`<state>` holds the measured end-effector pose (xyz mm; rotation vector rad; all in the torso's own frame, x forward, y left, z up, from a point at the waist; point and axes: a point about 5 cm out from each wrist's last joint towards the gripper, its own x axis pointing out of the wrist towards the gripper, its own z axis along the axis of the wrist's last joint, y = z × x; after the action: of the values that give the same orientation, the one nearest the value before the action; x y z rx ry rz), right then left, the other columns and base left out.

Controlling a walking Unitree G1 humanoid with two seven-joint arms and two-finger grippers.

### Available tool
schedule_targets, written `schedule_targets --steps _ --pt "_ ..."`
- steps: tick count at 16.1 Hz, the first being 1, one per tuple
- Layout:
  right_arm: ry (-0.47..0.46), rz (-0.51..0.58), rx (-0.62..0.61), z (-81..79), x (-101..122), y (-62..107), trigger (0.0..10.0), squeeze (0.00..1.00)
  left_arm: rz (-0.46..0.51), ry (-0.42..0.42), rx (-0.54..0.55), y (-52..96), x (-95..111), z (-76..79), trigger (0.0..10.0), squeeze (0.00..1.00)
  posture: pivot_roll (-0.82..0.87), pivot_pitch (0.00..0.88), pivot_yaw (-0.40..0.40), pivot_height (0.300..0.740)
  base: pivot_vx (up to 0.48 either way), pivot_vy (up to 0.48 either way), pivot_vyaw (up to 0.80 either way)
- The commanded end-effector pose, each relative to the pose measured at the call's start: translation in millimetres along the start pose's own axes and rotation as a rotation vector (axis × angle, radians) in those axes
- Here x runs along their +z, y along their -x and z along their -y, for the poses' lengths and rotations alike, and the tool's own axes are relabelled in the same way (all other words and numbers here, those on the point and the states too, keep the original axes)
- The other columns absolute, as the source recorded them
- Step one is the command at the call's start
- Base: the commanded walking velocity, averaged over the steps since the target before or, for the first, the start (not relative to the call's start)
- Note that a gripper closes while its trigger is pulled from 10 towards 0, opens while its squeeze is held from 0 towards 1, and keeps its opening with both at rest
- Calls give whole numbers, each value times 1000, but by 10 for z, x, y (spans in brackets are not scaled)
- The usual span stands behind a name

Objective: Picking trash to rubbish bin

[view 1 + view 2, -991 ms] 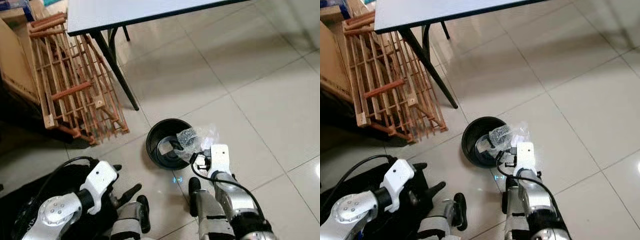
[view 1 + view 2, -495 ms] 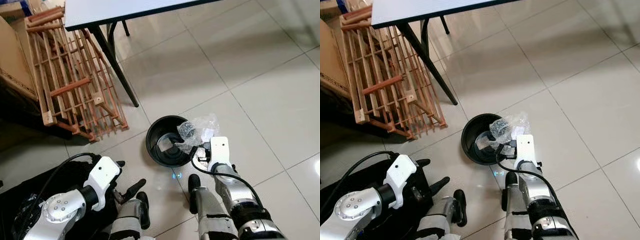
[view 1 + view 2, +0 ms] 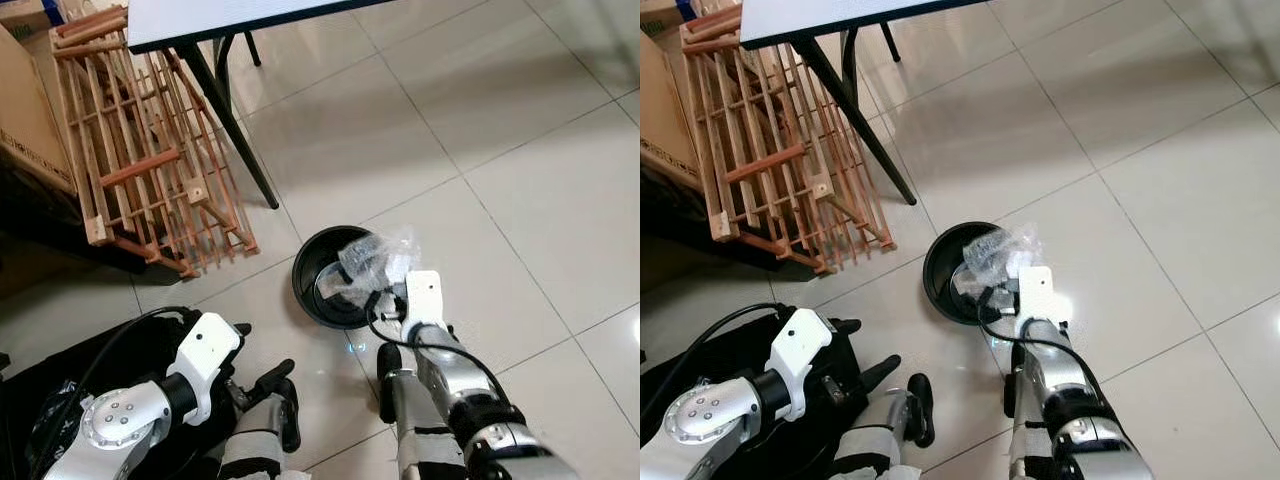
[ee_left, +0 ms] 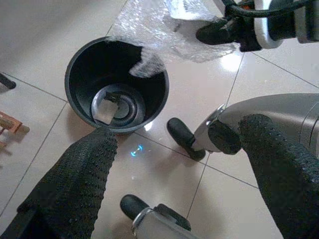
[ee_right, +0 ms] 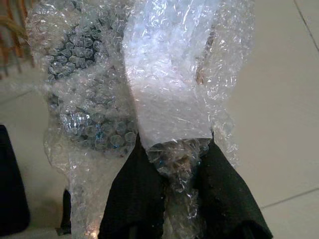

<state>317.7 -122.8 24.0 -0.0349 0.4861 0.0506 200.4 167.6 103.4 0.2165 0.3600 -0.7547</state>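
Right wrist view: a crumpled sheet of bubble wrap [image 5: 149, 89] is seen pinched between the two black fingers [image 5: 134, 199] of the right gripper [image 5: 172, 199], which are pressed together on its lower fold while the rest billows out beyond them. In the head views the wrap [image 3: 370, 262] is now held over the near right part of the black rubbish bin [image 3: 318, 300], with part of it overhanging the rim. A second ago it was carried at the bin's right edge, partly over the tile; over the last second the right arm has been extended forward and slightly leftward, so that more of the sheet has been brought above the opening. From this it may be judged that the carrying step is nearly done and that only the release is left; because the sheet is light and springy, some of it may well catch on the rim instead of dropping in.

Inside the bin a small pale scrap [image 4: 105, 109] is seen lying on the bottom. The left gripper [image 4: 174, 159] is kept low near the robot's legs with its fingers spread wide and nothing between them. Behind the bin, a wooden rack [image 3: 140, 150] is leant beside a table [image 3: 230, 15] on the tiled floor [image 3: 500, 150].
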Motion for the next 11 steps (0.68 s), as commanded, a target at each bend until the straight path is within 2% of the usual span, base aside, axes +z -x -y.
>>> schedule_targets --steps 1,5,11 --pt "-21 -51 19 -55 -157 24 10000 0 -35 19 -4 42 -71 30 10000 8 184 534 138 740 0 0 0" --pt "-19 -35 39 -145 -89 -7 10000 0 -38 25 -17 -13 -79 79 10000 4 184 541 136 740 0 0 0" --pt "-13 -42 40 -192 -122 -6 10000 0 -38 30 -37 -144 -136 160 10000 0 173 537 138 740 0 0 0"
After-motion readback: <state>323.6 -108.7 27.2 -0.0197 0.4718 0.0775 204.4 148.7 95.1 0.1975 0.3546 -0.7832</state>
